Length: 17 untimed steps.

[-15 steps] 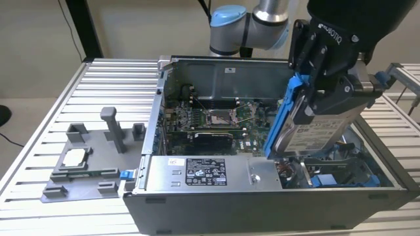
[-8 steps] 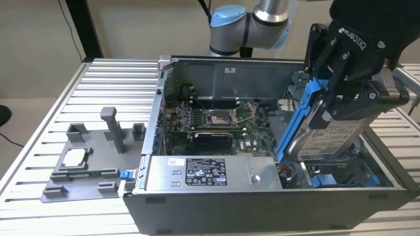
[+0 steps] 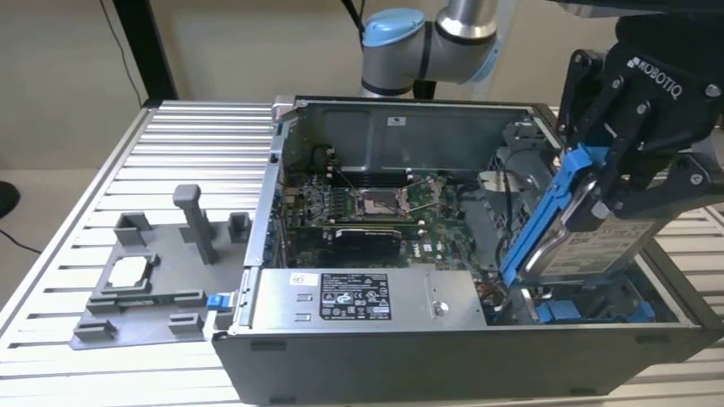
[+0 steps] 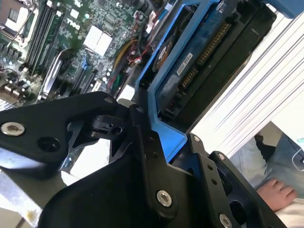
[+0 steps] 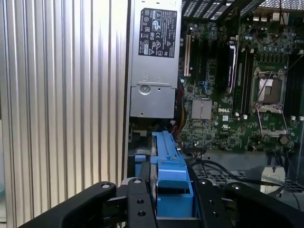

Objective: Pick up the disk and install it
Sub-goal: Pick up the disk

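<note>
I am looking at the pincer (image 3: 620, 182) closed on the disk (image 3: 582, 246), its black fingers (image 5: 137, 202) pressing on either side of the blue bracket (image 5: 167, 161) that frames the drive. In the second wrist view the pincer (image 4: 159, 142) is biting on the bracket's corner, and the disk's (image 4: 204, 61) connector edge is facing up toward the camera.

The disk is hanging steeply tilted, almost on edge. Its upper end is sitting in the grip and its lower end is dipping into the open computer case (image 3: 453, 360) at the exterior view's right. The lower end is hovering just above the drive bay (image 3: 594, 312), where more blue plastic is showing. I cannot tell whether it is touching the bay.

Farther in, the motherboard (image 3: 374, 199) is lying exposed, with the large grey power supply (image 3: 362, 297) along the near wall of the case. Out on the bench (image 3: 192, 144), right beside the case, the grey fixture (image 3: 142, 326) is carrying a small silver chip (image 3: 130, 270).

By my reading, the pick-up is done, since the disk is off any support and in the grip. The install is underway but not finished, as the drive is not lying flat or seated in the bay.
</note>
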Available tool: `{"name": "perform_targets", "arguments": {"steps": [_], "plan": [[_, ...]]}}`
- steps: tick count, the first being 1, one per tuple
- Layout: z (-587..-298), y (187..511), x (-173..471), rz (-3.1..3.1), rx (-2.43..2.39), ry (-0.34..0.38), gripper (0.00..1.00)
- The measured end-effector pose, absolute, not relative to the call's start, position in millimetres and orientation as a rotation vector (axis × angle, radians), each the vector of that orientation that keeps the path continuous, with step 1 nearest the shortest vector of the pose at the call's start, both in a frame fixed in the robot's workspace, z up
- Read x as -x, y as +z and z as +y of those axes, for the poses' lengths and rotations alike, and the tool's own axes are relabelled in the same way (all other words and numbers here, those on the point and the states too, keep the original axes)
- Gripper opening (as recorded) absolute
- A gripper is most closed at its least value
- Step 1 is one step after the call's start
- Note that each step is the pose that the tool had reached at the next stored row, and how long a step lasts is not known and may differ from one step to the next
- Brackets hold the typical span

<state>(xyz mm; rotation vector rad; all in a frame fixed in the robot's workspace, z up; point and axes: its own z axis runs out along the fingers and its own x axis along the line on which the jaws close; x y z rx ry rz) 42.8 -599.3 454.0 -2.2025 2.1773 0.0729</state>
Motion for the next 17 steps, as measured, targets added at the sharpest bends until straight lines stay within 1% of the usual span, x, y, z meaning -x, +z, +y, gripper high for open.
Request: {"name": "perform_targets", "arguments": {"steps": [8,17], "plan": [[-602,452,-68,2.177,2.203,0.073,0.00],[-602,446,-73,2.178,2.202,0.073,0.00]]}}
